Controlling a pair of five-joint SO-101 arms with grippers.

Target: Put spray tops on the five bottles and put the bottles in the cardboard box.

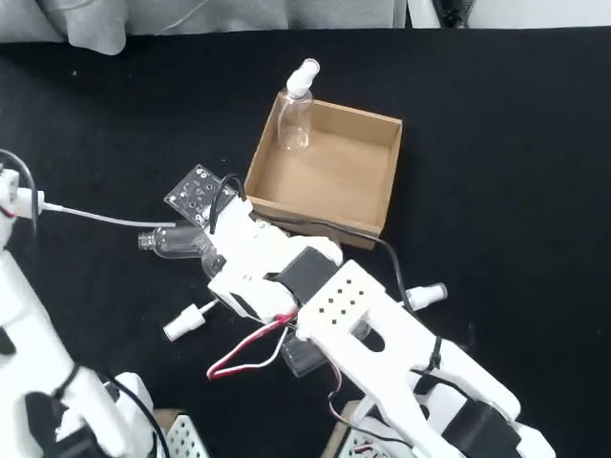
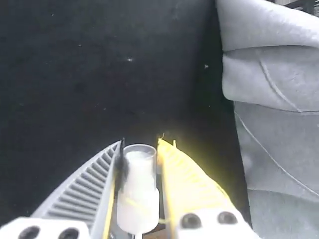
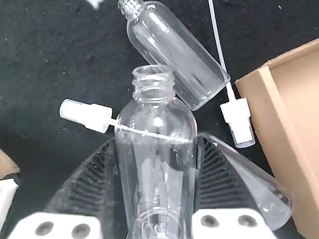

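Note:
My right gripper (image 3: 154, 149) is shut on a clear bottle (image 3: 152, 144) with a bare threaded neck, low over the black table near the cardboard box (image 1: 325, 172). Just past its neck a second uncapped bottle (image 3: 174, 55) (image 1: 170, 243) lies on its side. Loose spray tops (image 3: 84, 115) (image 3: 238, 119) lie on either side of the held bottle. Inside the box's far left corner leans a bottle with a spray top (image 1: 296, 110). My left gripper (image 2: 141, 144) (image 1: 19, 200) is at the table's left edge, shut on a white spray top (image 2: 137, 189).
Another spray top (image 1: 427, 294) lies right of the right arm. A clear bottle (image 1: 305, 355) is partly under that arm. A black perforated plate (image 1: 196, 191) is mounted at the right arm's wrist. Grey cloth (image 2: 269, 74) borders the table's far edge.

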